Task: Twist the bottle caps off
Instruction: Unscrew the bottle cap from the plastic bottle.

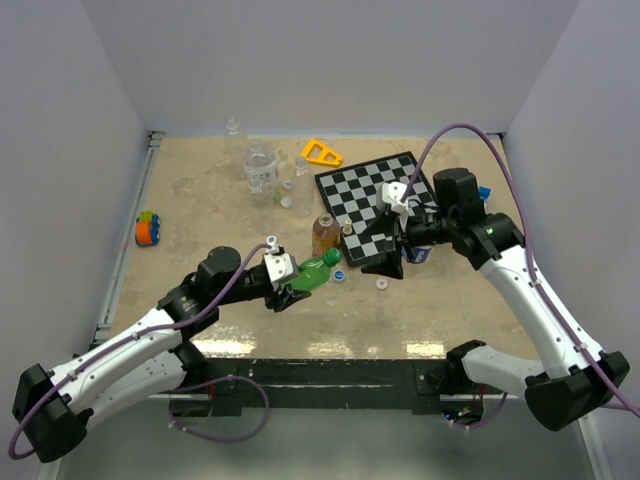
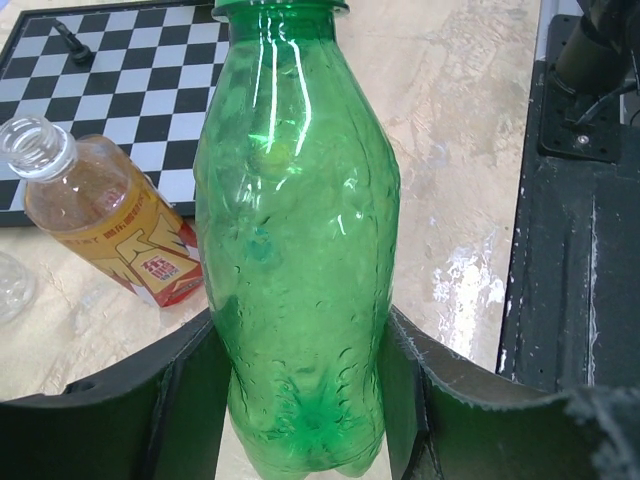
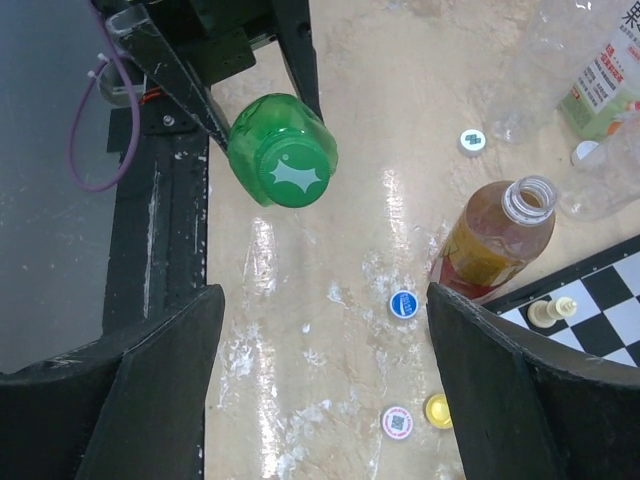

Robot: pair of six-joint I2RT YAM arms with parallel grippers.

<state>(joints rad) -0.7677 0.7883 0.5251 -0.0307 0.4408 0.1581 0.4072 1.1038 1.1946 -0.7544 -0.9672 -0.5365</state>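
My left gripper (image 1: 290, 285) is shut on the base of the green bottle (image 1: 312, 273), holding it tilted above the table; its fingers (image 2: 190, 400) clamp the bottle (image 2: 300, 250). The green cap (image 3: 293, 172) is on the bottle's neck and faces my right gripper (image 3: 325, 330). That gripper (image 1: 385, 262) is open and empty, a short way right of the cap. An amber bottle (image 3: 500, 235) stands uncapped by the chessboard (image 1: 385, 200). A blue cap (image 3: 404, 304), a white cap (image 3: 397, 422) and a yellow cap (image 3: 437, 410) lie loose on the table.
Clear bottles (image 1: 260, 165) stand at the back. A yellow triangle (image 1: 322, 152) lies beside the chessboard, and a small toy (image 1: 148, 228) sits at the left. Another loose cap (image 3: 472, 141) lies near the clear bottles. A chess piece (image 2: 75, 45) stands on the board.
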